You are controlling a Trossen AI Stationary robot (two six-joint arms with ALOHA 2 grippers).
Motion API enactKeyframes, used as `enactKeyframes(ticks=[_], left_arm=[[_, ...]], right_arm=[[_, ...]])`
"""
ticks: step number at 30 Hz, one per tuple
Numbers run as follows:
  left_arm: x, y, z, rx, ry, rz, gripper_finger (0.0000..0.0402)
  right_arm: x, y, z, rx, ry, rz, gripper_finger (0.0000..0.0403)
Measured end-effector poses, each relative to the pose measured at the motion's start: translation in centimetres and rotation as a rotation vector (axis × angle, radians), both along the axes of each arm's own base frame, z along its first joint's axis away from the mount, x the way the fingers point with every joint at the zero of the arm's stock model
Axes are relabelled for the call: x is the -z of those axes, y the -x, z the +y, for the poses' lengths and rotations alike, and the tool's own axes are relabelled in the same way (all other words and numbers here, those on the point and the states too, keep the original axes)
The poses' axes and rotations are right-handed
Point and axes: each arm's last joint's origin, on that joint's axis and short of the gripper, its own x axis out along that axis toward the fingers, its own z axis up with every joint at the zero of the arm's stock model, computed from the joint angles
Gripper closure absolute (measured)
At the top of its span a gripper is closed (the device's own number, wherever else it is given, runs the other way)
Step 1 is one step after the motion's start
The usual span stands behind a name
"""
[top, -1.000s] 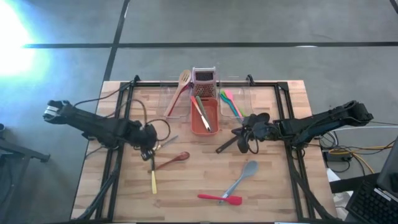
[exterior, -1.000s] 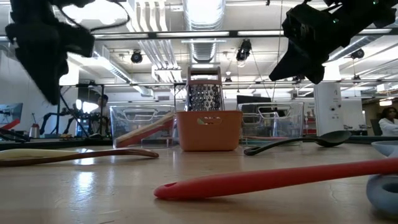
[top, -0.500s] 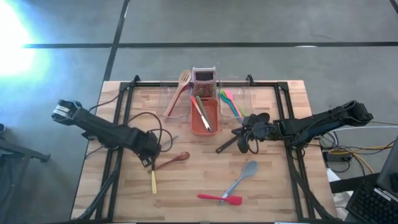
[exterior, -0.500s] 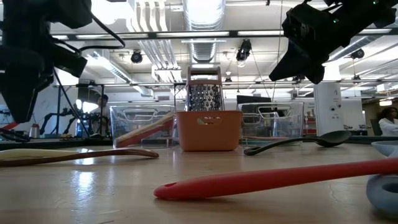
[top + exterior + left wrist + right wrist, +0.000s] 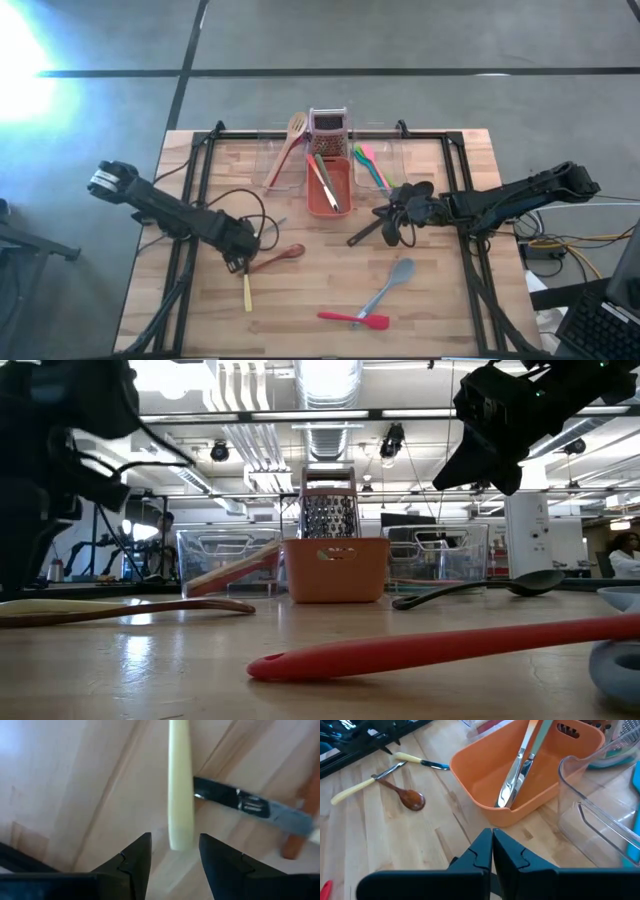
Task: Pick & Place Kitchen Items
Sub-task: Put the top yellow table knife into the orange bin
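My left gripper (image 5: pixel 175 855) is open, low over the table's left half (image 5: pixel 243 262). Its fingers stand on either side of the free end of a yellow-handled knife (image 5: pixel 180 795), which lies flat (image 5: pixel 247 290). A second knife's blade (image 5: pixel 250 805) and a wooden spoon (image 5: pixel 280 257) lie crossed beside it. My right gripper (image 5: pixel 492 847) is shut and holds nothing; it hangs above a black ladle (image 5: pixel 365 232) right of centre (image 5: pixel 395 215). A grey spoon (image 5: pixel 390 285) and a red spatula (image 5: pixel 355 320) lie near the near edge.
At the far middle stand an orange tub (image 5: pixel 312 200) with metal utensils in it, a grater (image 5: pixel 328 128), and clear tubs on either side: the left one (image 5: pixel 272 165) with a wooden spoon, the right one (image 5: pixel 392 160) with pink, green and blue utensils. Cables trail by the left arm.
My left gripper has moved toward the table's near edge and down, and now stands low over the yellow-handled knife's end. The right arm has kept still, and none of the utensils has moved.
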Motion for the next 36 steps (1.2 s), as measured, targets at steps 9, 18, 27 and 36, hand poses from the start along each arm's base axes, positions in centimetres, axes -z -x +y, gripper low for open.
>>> enactKeyframes(ticks=[9, 18, 27, 36], left_arm=[[2.6, 0.5, 0.1, 0.02, 0.057, -0.057, 0.0234], [3.3, 0.9, 0.2, 0.021, 0.052, -0.056, 0.0234], [3.4, 0.8, 0.2, 0.029, 0.043, -0.071, 0.0313], [3.4, 0.8, 0.3, 0.026, 0.037, -0.073, 0.0324]], right_arm=[[0.0, 0.0, 0.0, 0.001, -0.003, -0.001, 0.0394], [-0.1, -0.1, 0.0, 0.001, -0.004, -0.009, 0.0394], [-0.1, -0.1, 0.0, 0.0, -0.002, -0.018, 0.0394], [-0.1, -0.1, 0.0, -0.002, 0.002, -0.017, 0.0394]])
